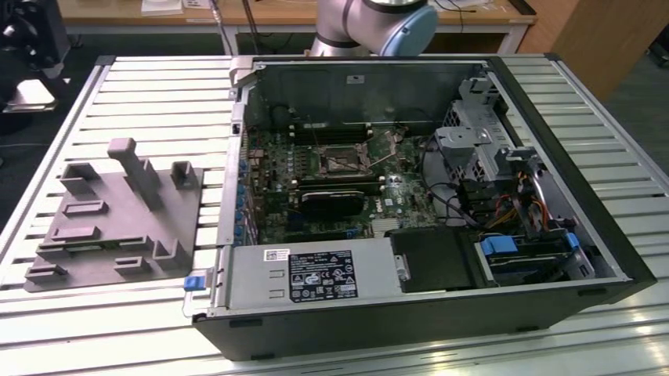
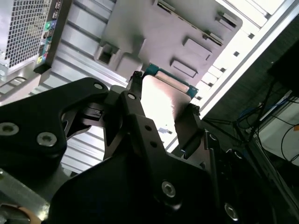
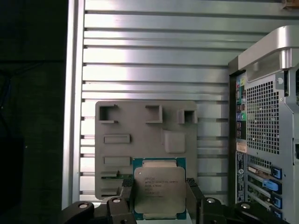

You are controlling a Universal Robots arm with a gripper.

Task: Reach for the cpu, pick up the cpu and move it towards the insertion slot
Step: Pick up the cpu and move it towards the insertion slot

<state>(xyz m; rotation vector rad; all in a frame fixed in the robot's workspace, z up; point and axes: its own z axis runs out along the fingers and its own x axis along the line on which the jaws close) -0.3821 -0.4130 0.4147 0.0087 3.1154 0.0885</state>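
Observation:
The cpu (image 3: pixel 158 190), a silvery square chip with a green-edged rim, sits between my gripper's (image 3: pixel 160 193) two black fingers (image 3: pixel 125 192), which are shut on its opposite edges. In the second wrist view the cpu (image 2: pixel 163 100) shows as a tilted shiny plate inside the gripper (image 2: pixel 162 109). It hangs well above the grey plastic fixture (image 3: pixel 145 135), apart from it. The insertion slot (image 1: pixel 343 160), a square black socket with a metal frame and lever, lies on the motherboard inside the open computer case (image 1: pixel 585 204).
The grey fixture (image 1: pixel 115 219) with posts and recesses lies on the slatted aluminium table (image 1: pixel 157 94) at the exterior view's left, beside the case. The arm's base (image 1: pixel 377 23) stands behind the case. The case's perforated rear panel (image 3: pixel 264 116) is near the gripper.

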